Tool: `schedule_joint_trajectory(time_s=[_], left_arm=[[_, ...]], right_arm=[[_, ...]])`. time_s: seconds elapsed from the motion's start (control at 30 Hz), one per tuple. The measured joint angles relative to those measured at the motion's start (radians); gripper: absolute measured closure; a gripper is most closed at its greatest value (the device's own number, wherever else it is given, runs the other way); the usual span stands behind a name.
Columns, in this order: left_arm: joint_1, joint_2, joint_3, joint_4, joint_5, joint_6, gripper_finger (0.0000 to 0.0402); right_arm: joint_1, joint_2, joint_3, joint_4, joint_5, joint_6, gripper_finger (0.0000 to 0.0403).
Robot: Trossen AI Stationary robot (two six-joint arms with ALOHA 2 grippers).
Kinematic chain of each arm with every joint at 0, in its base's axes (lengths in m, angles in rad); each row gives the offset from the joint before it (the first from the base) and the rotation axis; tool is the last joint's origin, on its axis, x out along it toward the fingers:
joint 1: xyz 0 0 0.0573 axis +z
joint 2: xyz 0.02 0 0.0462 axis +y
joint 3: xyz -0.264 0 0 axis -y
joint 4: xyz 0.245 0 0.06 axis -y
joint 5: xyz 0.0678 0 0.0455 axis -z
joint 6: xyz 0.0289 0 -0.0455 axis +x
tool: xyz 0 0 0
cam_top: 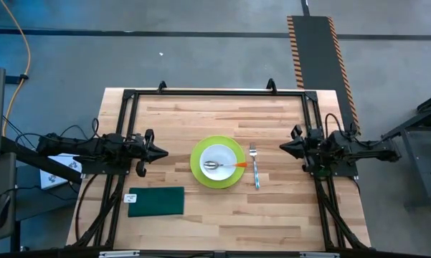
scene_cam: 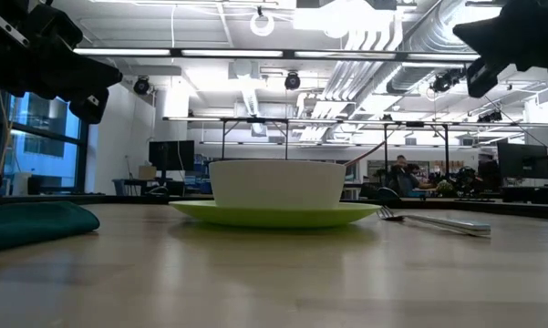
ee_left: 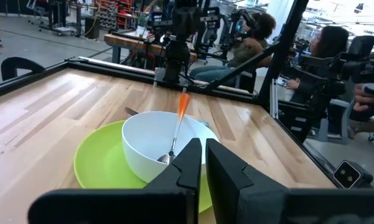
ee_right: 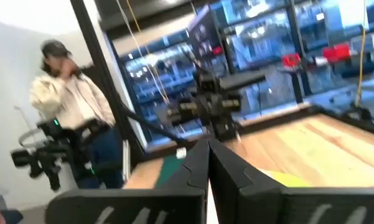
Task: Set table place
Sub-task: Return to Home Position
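On the light wooden table [cam_top: 287,208] a lime-green plate [cam_top: 218,163] carries a white bowl [cam_top: 220,164]. A spoon with an orange handle [cam_top: 226,165] leans in the bowl, its handle over the rim. A silver fork [cam_top: 255,166] lies flat just right of the plate. A dark green folded cloth [cam_top: 156,201] lies flat at the near left. My left gripper [cam_top: 163,152] is shut and empty, left of the plate. My right gripper [cam_top: 282,147] is shut and empty, right of the fork. Both hover above the table.
A black metal frame [cam_top: 215,92] edges the table's far side and runs along both sides under the arms. A small white tag [cam_top: 131,198] lies at the cloth's left end. People stand and sit beyond the table in the wrist views [ee_right: 65,99].
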Motion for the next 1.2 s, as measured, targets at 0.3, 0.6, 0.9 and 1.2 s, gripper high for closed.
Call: schedule_joint_trajectory(time_s=[0.3, 0.6, 0.9, 1.2], left_arm=[[0.0, 0.0, 0.0, 0.0, 0.0, 0.0, 0.0389], [0.0, 0.0, 0.0, 0.0, 0.0, 0.0, 0.0389], [0.0, 0.0, 0.0, 0.0, 0.0, 0.0, 0.0389], [0.0, 0.0, 0.0, 0.0, 0.0, 0.0, 0.0389]], right_arm=[[0.0, 0.003, -0.001, -0.037, 0.007, -0.031, 0.0403], [0.0, 0.002, -0.073, -0.058, 0.008, -0.02, 0.0403], [0.003, 0.001, -0.073, -0.084, 0.048, -0.134, 0.0403], [0.003, 0.006, -0.073, -0.088, 0.019, -0.138, 0.0403]])
